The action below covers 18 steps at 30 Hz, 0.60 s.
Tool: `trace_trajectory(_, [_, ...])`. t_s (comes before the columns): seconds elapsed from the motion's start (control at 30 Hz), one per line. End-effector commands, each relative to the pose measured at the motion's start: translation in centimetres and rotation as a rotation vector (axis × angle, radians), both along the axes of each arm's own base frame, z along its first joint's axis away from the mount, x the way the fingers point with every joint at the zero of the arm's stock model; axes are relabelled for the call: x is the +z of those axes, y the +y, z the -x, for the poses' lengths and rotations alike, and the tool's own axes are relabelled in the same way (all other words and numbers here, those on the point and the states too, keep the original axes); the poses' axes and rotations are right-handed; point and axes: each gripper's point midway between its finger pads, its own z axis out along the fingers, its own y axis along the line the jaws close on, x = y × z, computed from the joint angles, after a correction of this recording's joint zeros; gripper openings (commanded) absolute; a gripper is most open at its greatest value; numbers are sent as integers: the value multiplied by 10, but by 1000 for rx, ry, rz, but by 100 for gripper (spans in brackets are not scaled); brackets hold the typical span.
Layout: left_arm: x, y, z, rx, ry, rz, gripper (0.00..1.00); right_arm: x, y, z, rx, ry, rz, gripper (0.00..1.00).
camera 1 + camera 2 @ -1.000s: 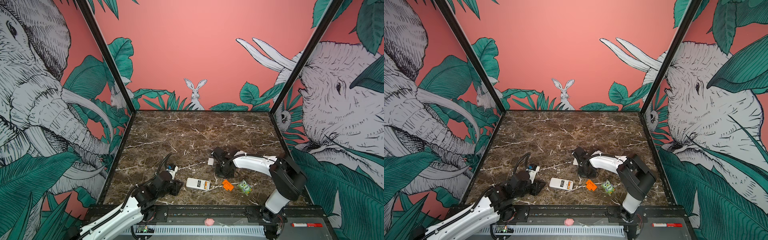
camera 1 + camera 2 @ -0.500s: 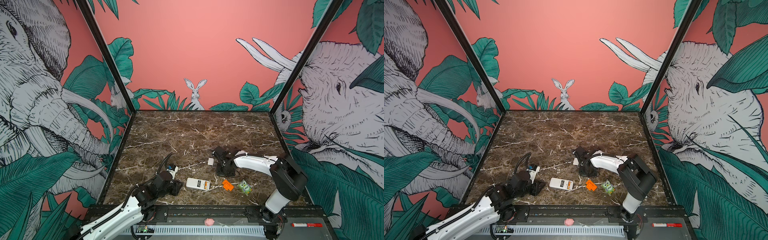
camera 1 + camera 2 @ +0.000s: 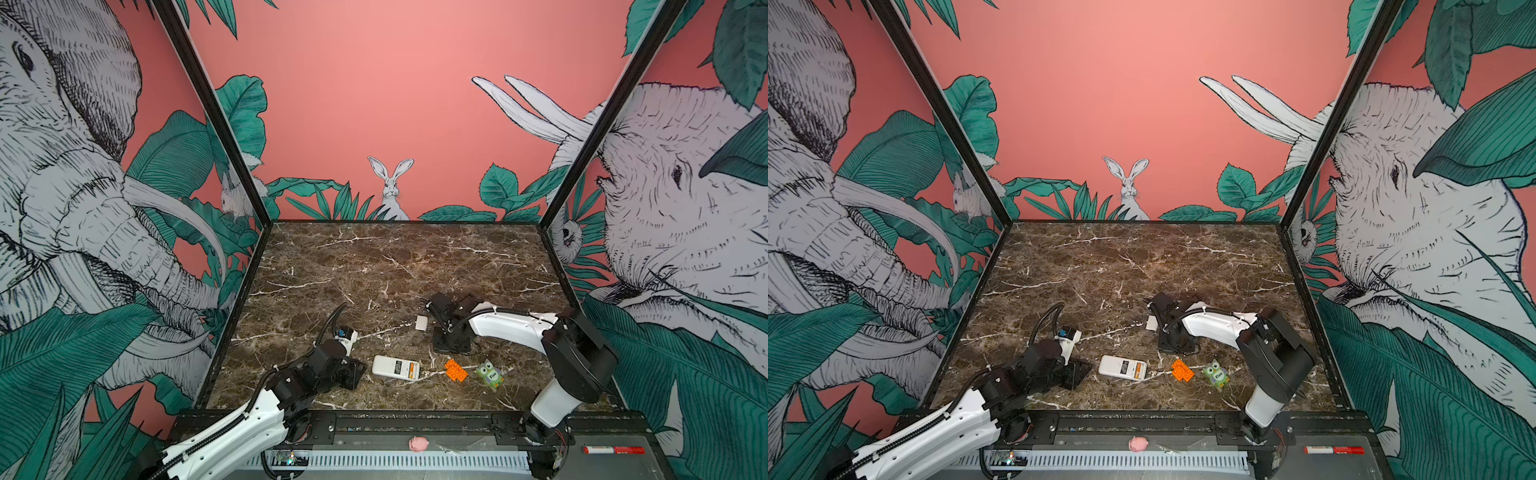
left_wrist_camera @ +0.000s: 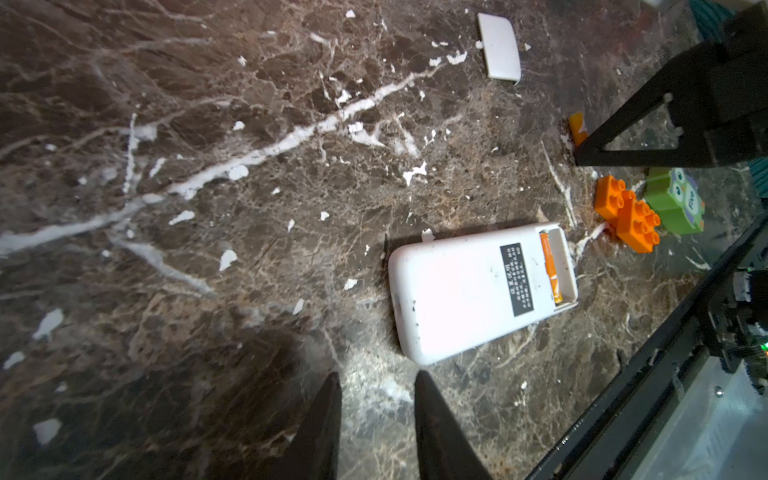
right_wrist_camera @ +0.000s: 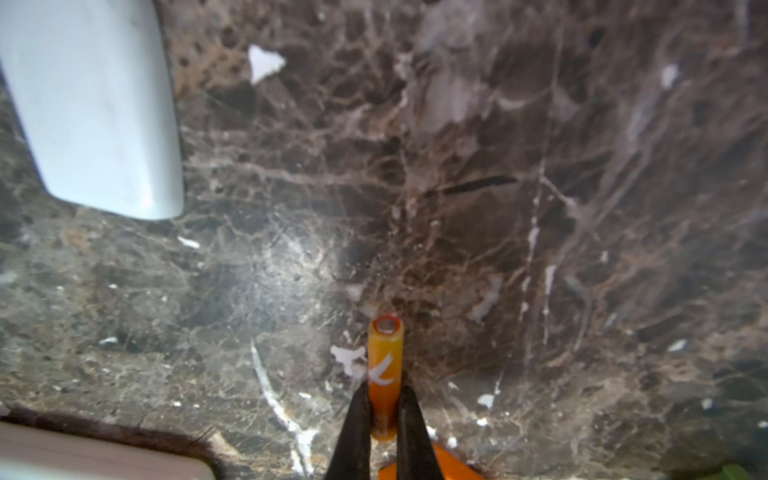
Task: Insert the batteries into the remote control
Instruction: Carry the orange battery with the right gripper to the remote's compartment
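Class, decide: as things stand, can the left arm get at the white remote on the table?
Probably yes. The left gripper sits just short of the remote, with only bare table between; its jaws stand narrowly apart, so may need widening.

In both top views the right tool [image 3: 452, 349] hides the battery [image 5: 385, 365].

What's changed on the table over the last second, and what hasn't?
The right gripper has closed on the loose battery; its arm barely moved. Unchanged: the left gripper is open and empty, short of the remote control. The seated battery is in its compartment, and the cover, brick and owl are where they were.
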Motion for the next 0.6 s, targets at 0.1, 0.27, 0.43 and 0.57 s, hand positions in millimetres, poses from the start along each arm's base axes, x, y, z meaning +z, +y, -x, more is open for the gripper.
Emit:
trace_trajectory(0.1, [15, -9, -9, -27, -27, -8, 32, 30, 25, 10, -13, -19, -105, 0])
trace_trajectory(0.27, [18, -12, -12, -52, -35, -38, 32, 52, 52, 34, -52, -12, -205, 0])
trace_trajectory(0.43, [17, -12, -12, -59, -43, -42, 32, 61, 72, 55, -108, 17, -298, 0])
trace_trajectory(0.57, [15, -13, -13, -57, -54, -33, 32, 69, 89, 63, -126, 42, -358, 0])
